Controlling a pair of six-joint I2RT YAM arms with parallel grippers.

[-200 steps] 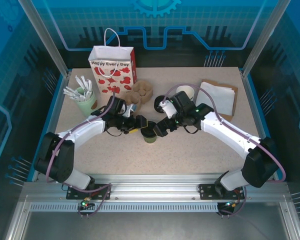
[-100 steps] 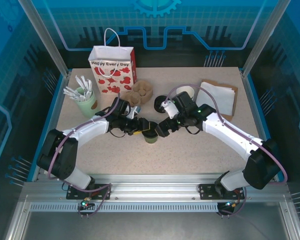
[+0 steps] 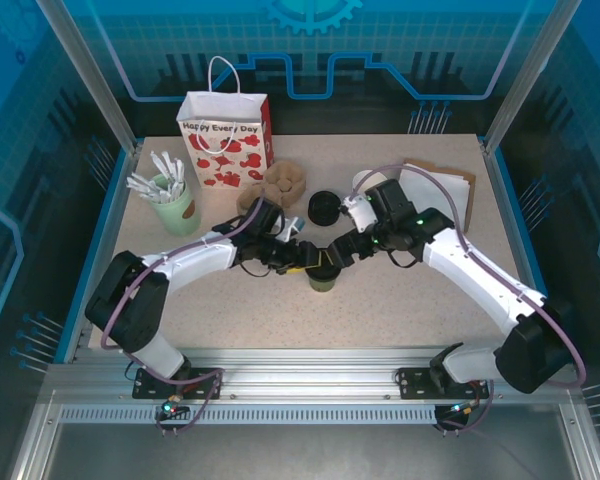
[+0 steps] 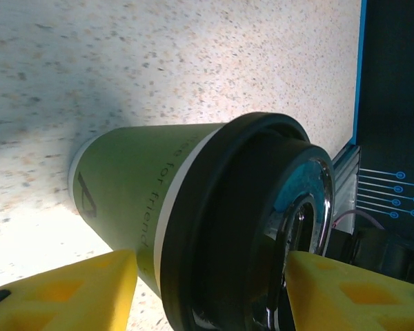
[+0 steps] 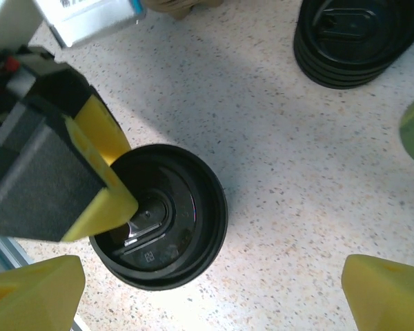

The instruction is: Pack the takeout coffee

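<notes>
Speckled tabletop (image 3: 410, 305) (blue panel walls (image 3: 400, 45) behind)

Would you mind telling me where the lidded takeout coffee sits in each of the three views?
Top external: takeout coffee just below centre.
Left wrist: takeout coffee large across the middle, its top toward the lower right.
Right wrist: takeout coffee lower left, seen from above.
Shared landmark: the speckled table beneath it.

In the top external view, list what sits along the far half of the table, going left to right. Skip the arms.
pale green cup of white sticks → paper gift bag → cardboard cup carrier → stack of black lids → white napkins
</notes>
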